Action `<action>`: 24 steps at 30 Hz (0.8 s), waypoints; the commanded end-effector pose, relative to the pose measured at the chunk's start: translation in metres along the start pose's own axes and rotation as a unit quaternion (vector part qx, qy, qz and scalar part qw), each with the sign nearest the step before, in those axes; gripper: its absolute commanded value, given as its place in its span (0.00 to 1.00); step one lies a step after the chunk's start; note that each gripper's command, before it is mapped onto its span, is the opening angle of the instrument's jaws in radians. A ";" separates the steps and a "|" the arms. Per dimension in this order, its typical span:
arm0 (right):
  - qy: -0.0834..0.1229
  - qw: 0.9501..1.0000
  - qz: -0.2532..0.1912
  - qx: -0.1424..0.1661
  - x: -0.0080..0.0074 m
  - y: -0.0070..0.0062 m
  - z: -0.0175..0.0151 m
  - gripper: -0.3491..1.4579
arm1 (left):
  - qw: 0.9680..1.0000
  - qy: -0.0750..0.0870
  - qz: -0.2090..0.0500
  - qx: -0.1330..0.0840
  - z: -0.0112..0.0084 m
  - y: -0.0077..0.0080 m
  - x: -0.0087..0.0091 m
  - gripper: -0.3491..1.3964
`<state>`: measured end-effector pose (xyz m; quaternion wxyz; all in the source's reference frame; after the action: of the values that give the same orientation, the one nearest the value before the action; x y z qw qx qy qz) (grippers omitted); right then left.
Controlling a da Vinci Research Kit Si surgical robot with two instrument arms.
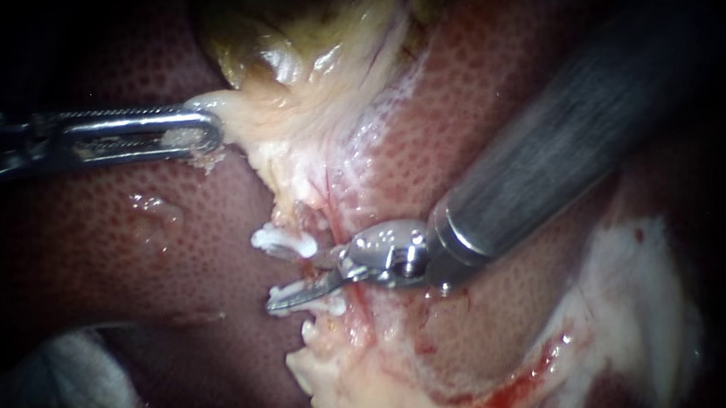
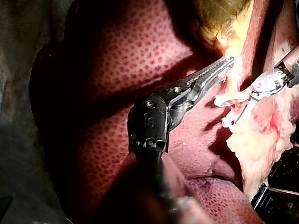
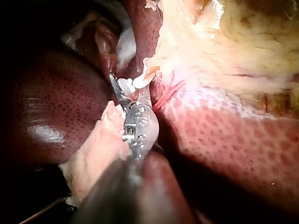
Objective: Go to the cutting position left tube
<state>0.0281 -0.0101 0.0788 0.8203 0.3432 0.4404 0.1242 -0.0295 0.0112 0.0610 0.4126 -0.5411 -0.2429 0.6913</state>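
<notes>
Closing the open claw of the right instrument [image 1: 301,279] so near the white clips [image 1: 283,242] could nick one, while the left instrument [image 1: 199,129] claw grips the gallbladder [image 1: 297,52].

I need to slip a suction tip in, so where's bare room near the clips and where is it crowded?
Free: the bare liver below the left instrument, left of the clips; and the liver between the pale tissue strip and the shaft of the right instrument. Crowded: around the clips, where the right instrument's tip sits.
</notes>
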 end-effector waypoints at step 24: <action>0.031 0.999 0.015 0.008 0.0004 0.0011 0.0017 0.90 | 1.000 0.000 0.000 0.000 0.0004 0.0000 -0.0001 0.00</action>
<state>0.0298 -0.0099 0.0800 0.8012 0.3529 0.4612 0.1441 -0.0299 0.0112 0.0611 0.4123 -0.5412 -0.2431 0.6914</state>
